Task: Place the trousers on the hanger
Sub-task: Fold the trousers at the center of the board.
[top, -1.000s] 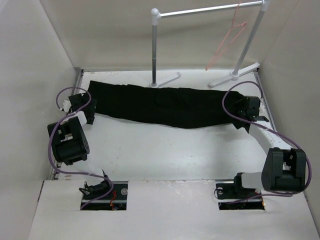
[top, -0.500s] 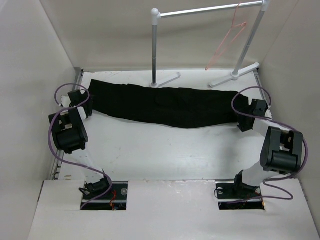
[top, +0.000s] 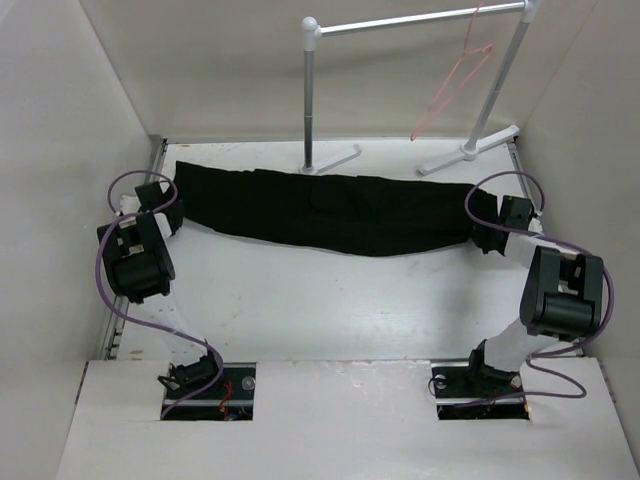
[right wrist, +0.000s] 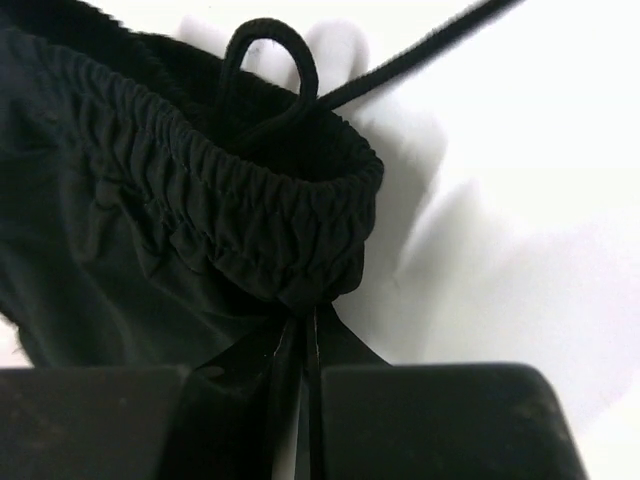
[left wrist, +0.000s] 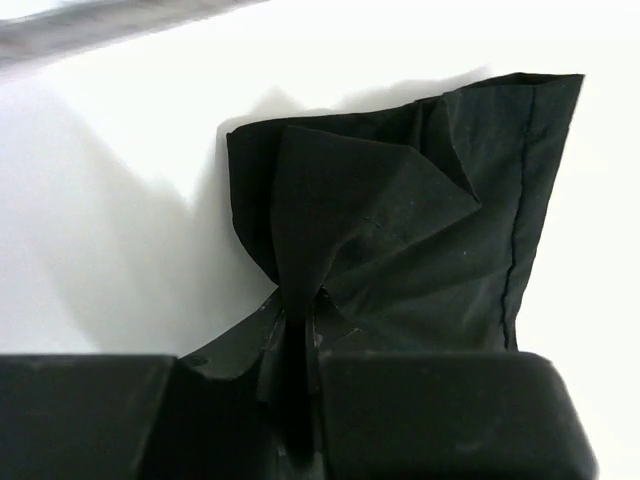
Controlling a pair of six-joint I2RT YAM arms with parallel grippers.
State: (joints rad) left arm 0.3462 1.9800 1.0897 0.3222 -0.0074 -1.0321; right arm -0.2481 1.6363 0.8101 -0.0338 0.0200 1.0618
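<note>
The black trousers (top: 330,210) lie stretched flat across the far half of the table. My left gripper (top: 172,212) is shut on their left end, where the hem fabric (left wrist: 400,230) bunches into folds between the jaws (left wrist: 298,330). At the right end, my right gripper (top: 484,232) is shut on the elastic waistband (right wrist: 250,230); a black drawstring loop (right wrist: 268,70) lies just beyond it on the table. The thin pink hanger (top: 455,85) hangs from the right part of the rack's bar, high behind the trousers.
The white tubular rack (top: 312,90) stands at the back, its two feet on the table just behind the trousers. White walls close in on both sides. Purple cables loop over each arm.
Both grippers have closed onto the two ends of the trousers. The right arm moved outward at the waistband, and the left arm moved slightly back at the hem end.
</note>
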